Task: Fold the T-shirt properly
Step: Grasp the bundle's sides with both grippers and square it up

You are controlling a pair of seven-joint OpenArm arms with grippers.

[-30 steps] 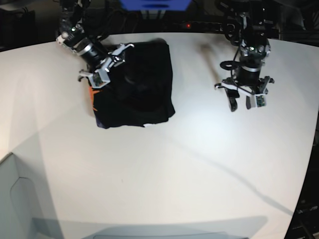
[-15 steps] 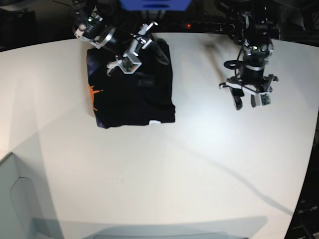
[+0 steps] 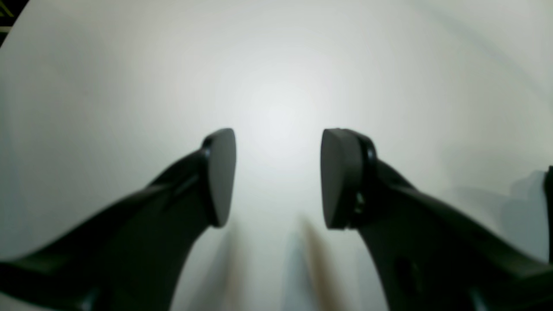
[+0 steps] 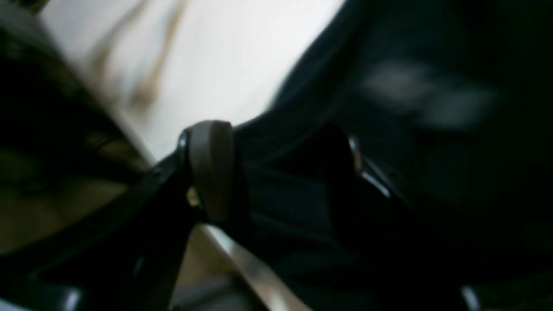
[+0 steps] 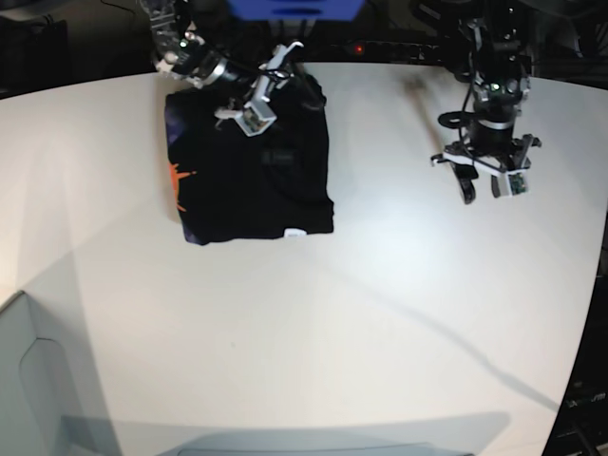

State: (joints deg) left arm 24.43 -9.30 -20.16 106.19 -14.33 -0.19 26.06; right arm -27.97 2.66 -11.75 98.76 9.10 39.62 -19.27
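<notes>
T-shirt (image 5: 247,180): black, folded into a compact shape on the white surface (image 5: 313,332), far-left part of base view. Orange print showing at its left edge, no readable text. Right tool (image 4: 281,172): over the shirt's far part, jaws apart. Small white tag (image 5: 295,232) on the near edge, writing too small to read. Left tool (image 5: 492,190): well right of shirt, jaws spread, nothing held.

Bright glare on the white table (image 3: 276,99), soft shadows, dim right wrist view, blurred edges, dark fingers (image 3: 345,181)
</notes>
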